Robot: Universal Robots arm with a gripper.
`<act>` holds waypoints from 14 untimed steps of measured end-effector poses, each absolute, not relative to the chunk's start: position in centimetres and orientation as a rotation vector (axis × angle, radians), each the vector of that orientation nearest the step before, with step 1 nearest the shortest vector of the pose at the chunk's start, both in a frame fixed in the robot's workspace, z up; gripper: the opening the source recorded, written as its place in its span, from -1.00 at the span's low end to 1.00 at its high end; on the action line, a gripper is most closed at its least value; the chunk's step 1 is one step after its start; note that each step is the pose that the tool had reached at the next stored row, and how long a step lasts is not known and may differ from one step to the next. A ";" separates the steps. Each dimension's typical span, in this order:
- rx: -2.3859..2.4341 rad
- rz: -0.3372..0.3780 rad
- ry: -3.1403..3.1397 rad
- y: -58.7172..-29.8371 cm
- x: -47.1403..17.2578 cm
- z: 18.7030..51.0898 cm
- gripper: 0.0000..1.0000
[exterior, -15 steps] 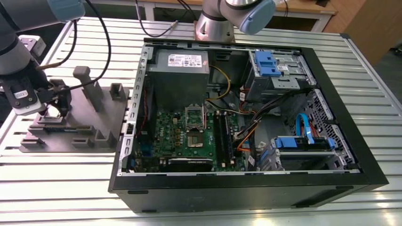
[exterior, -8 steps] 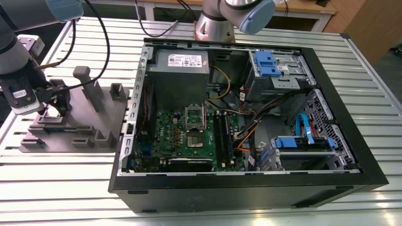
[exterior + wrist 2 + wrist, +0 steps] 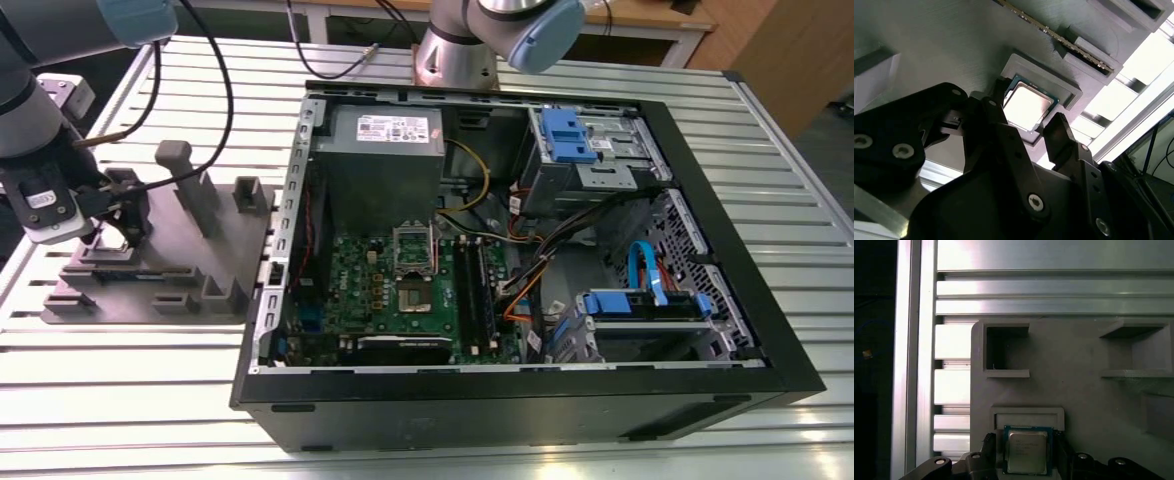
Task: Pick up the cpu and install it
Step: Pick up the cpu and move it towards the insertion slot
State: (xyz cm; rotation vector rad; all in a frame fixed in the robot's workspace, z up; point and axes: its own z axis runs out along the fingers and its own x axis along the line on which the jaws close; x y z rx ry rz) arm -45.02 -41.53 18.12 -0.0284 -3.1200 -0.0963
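Presently, the black two-fingered gripper (image 3: 114, 235) hangs low over the grey moulded fixture plate (image 3: 180, 255) that lies on the slatted aluminium surface (image 3: 134, 380). The cpu (image 3: 1029, 105) is a small flat square chip with a shiny silver-grey metal top. It sits flat in a shallow framed recess of that plate, not lifted. In both wrist views the fingers (image 3: 999, 125) stand apart, one on each side of the cpu and close to its edges, though I cannot tell whether either touches it. In the first wrist view the chip (image 3: 1026, 452) lies just below the recess's raised rim, with two empty square pockets further along the plate (image 3: 1079, 350). Beside the plate stands the open black computer case (image 3: 534, 410), its green motherboard (image 3: 400, 290) exposed.
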 end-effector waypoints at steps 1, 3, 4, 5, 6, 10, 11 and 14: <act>-0.028 -0.096 -3.120 -41.5 -45.0 18.1 0.15; -0.028 -0.096 -3.120 -41.5 -45.0 18.1 0.15; -0.028 -0.096 -3.120 -41.5 -45.0 18.1 0.15; -0.028 -0.096 -3.120 -41.5 -45.0 18.1 0.15; -0.028 -0.096 -3.121 -41.5 -45.0 18.1 0.15; -0.028 -0.096 -3.122 -41.5 -45.0 18.1 0.15; -0.028 -0.095 -3.122 -41.5 -45.0 18.1 0.15; -0.028 -0.096 -3.122 -41.5 -45.0 18.1 0.15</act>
